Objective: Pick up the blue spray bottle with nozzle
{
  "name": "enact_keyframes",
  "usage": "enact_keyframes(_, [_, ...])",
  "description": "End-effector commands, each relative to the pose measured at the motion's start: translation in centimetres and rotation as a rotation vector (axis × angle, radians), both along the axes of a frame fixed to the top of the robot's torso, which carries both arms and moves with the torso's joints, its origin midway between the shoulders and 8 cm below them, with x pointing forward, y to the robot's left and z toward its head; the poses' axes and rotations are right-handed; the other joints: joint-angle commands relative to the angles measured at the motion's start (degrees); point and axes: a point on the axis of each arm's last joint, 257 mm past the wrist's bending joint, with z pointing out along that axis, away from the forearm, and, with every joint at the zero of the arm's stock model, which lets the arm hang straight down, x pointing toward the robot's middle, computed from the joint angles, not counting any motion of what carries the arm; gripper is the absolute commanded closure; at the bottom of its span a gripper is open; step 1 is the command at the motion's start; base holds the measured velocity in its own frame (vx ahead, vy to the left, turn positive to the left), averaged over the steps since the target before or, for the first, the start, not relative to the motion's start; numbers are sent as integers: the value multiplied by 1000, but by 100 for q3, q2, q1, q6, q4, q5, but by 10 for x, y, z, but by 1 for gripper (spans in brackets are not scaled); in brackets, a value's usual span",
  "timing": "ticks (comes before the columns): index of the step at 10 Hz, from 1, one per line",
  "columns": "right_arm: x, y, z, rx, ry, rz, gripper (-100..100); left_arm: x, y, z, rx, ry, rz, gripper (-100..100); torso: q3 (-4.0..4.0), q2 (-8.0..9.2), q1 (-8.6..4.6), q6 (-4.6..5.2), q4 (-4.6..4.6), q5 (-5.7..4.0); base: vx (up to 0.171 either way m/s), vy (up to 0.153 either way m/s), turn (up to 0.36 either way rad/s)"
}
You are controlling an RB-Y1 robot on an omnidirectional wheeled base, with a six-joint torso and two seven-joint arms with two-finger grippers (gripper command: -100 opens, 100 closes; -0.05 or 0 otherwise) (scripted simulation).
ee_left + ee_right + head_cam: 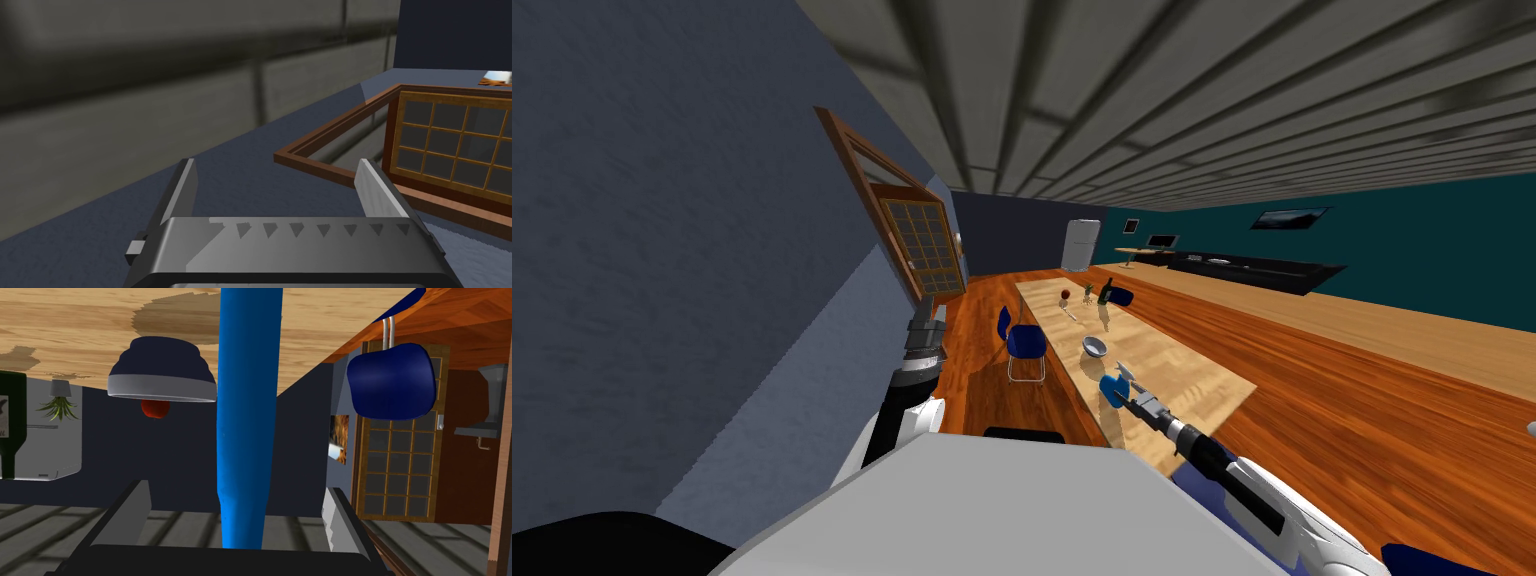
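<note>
The blue spray bottle (1112,389) stands near the front end of the light wooden table (1202,385), its top also blue. My right gripper (1125,392) reaches it from the near side. In the right wrist view the bottle's blue body (248,413) runs up between the two fingers of the right gripper (235,490). The gripper is open, with a gap on each side of the bottle. My left gripper (277,190) is raised beside the grey-blue wall, open and holding nothing; its forearm (924,340) stands left of the table.
A grey bowl (1094,347) sits on the table just beyond the bottle. Farther along are a dark bottle (1105,291), a red apple (1064,294) and a small plant. A blue chair (1024,342) stands at the table's left side. A brown door (927,245) is behind it.
</note>
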Motion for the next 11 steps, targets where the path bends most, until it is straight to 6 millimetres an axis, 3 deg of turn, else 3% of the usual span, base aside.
enact_keyframes(1, [-2,1,1,9,-8,16,-100,0,0,0,0,0,0,0,0,0,0,0,0,0,41,23,-16])
enact_keyframes(2, [-17,-12,-2,-5,3,10,-100,0,0,0,0,0,0,0,9,16,-10,-2,3,-2,84,51,-80])
enact_keyframes(3, [-18,-6,1,7,-8,30,-100,0,0,0,0,0,0,0,6,9,-3,2,3,-1,98,58,-78])
enact_keyframes(4, [-33,-20,-2,-9,3,21,-100,0,0,0,0,0,0,0,3,5,0,-1,1,0,148,77,-121])
enact_keyframes(6, [-34,-12,3,10,-12,49,-100,0,0,0,0,0,0,0,-5,-8,2,-2,-2,1,85,42,-27])
enact_keyframes(7, [-49,-23,2,-2,-5,45,-100,0,0,0,0,0,0,0,6,12,-11,-3,2,-2,88,44,-103])
enact_keyframes(8, [-50,-18,6,11,-17,64,-100,0,0,0,0,0,0,0,5,8,-6,2,2,-2,99,58,-75])
enact_keyframes(9, [-65,-31,4,-6,-7,54,-100,0,0,0,0,0,0,0,2,4,-2,-3,1,-1,135,66,-99])
enact_keyframes(10, [-66,-25,8,9,-21,75,-100,0,0,0,0,0,0,0,-3,-7,2,1,-1,0,111,80,-70])
enact_keyframes(11, [-81,-37,8,-6,-14,67,-100,0,0,0,0,0,0,0,-3,-4,6,-3,-1,1,115,79,-112])
